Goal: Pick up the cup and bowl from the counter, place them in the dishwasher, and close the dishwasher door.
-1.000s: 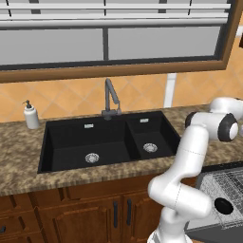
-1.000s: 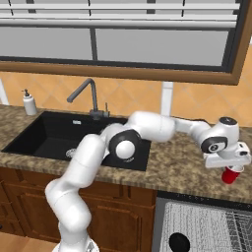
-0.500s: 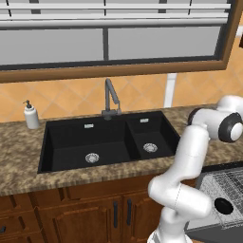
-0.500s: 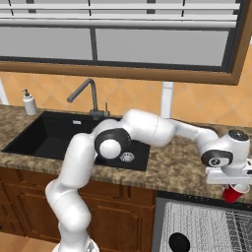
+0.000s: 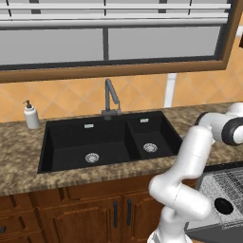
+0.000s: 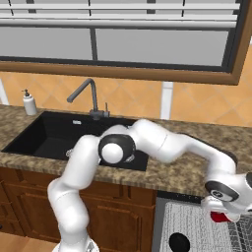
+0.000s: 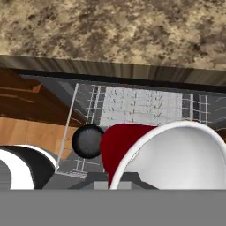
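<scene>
cup [image 7: 132, 145] | I'm clenching the gripper [image 6: 221, 216] on its rim, lower right over the dishwasher [image 7: 141, 103] rack | rigid, light, glossy, probably slippery; pinching the wall.

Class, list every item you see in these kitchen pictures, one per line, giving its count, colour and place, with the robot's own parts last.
counter: one, brown speckled, over wooden cabinets.
sink: one double, black, set in the counter.
faucet: one, dark grey, behind the sink.
soap bottle: one, white, left of the sink.
dishwasher: one, dark grey, open, light wire rack, right of the cabinets.
cup: one, red, white inside, over the rack.
hand: one, white, shut on the cup.
</scene>
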